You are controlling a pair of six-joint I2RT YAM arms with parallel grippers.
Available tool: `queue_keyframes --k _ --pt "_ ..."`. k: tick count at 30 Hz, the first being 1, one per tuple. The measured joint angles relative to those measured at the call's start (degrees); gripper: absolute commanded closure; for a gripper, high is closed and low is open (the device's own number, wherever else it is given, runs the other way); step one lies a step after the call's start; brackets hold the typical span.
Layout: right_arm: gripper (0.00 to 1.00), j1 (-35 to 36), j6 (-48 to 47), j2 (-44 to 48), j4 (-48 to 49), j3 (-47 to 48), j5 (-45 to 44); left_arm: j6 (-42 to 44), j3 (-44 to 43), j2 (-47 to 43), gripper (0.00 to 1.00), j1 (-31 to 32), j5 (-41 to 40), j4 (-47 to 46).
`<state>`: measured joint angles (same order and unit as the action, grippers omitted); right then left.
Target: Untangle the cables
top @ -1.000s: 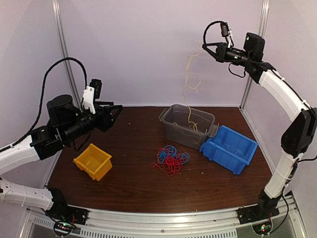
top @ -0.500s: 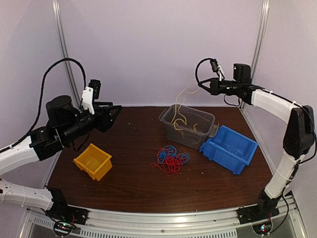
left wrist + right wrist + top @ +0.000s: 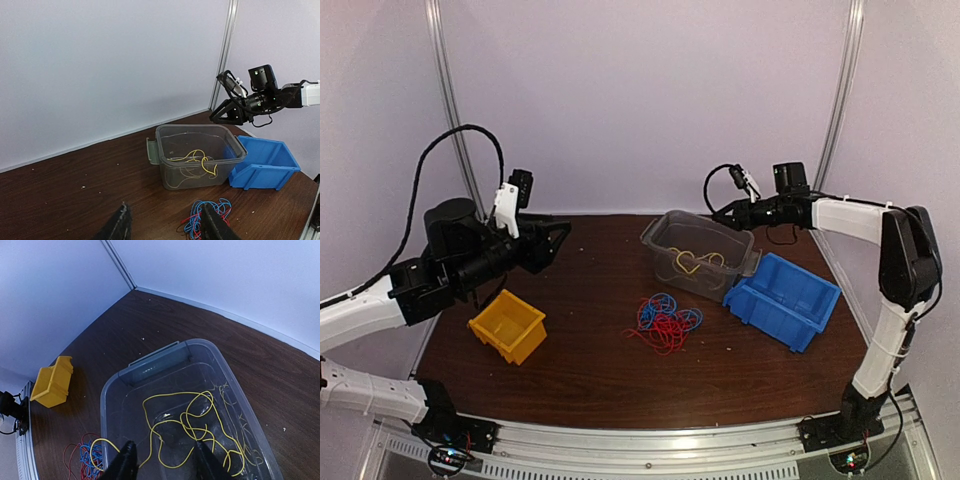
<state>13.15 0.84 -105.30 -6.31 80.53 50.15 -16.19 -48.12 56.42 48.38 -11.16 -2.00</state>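
The yellow cable (image 3: 692, 260) lies loosely coiled in the clear bin (image 3: 648, 236). In the right wrist view one loop of the yellow cable (image 3: 200, 425) hangs over the clear bin's near rim (image 3: 107, 390). Red and blue cables (image 3: 663, 320) stay tangled in a pile on the table in front of the bin. My right gripper (image 3: 725, 213) hovers over the bin's far right edge, open (image 3: 165, 466), with nothing between its fingers. My left gripper (image 3: 555, 235) is raised at the left, open (image 3: 167, 226) and empty, facing the bin (image 3: 160, 132) and the red and blue pile (image 3: 207, 217).
A blue bin (image 3: 785, 298) stands against the clear bin's right side. A yellow bin (image 3: 508, 325) sits at the front left under my left arm. White walls and metal posts close off the back and sides.
My right gripper came down from high above the bin to just over its rim and opened. The yellow cable that hung from it dropped into the bin. The left arm barely shifted.
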Motion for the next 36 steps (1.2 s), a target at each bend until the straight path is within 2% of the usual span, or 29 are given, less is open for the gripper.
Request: queue_keyframes --k 4,10,13,15,18,20,27,31,36 --pt "0.49 0.0 -1.14 0.02 -0.46 -1.31 -1.4 -0.04 0.0 0.61 0.52 0.0 0.02 -0.04" --pt "0.59 1.27 -6.19 3.08 -2.32 -5.05 -3.32 -0.26 0.0 1.53 0.52 0.0 0.04 -0.09" --pt "0.65 5.92 -13.22 7.02 -5.55 -6.8 -9.03 -0.33 0.0 2.19 0.52 0.0 0.13 -0.11" --pt "0.62 10.34 -17.42 9.88 -6.21 -8.66 -14.4 -0.37 0.0 2.58 0.52 0.0 0.31 -0.13" --pt "0.5 17.07 -21.94 13.94 -6.12 -12.33 -21.9 -0.55 0.0 2.8 0.52 0.0 0.68 -0.13" --pt "0.49 19.63 -23.98 14.75 -6.19 -13.16 -26.45 -0.68 0.0 2.8 0.52 0.0 0.81 -0.44" --pt "0.52 22.43 -26.29 11.1 -6.49 -11.96 -36.79 -0.98 0.02 2.73 0.52 0.0 0.9 -0.94" --pt "0.55 22.99 -26.08 7.45 -7.52 -10.05 -37.66 -1.29 0.26 2.27 0.52 0.0 0.9 -0.98" --pt "0.65 23.34 -25.83 5.11 -8.24 -8.04 -37.64 -1.75 1.38 0.81 0.52 0.0 0.85 -0.96"
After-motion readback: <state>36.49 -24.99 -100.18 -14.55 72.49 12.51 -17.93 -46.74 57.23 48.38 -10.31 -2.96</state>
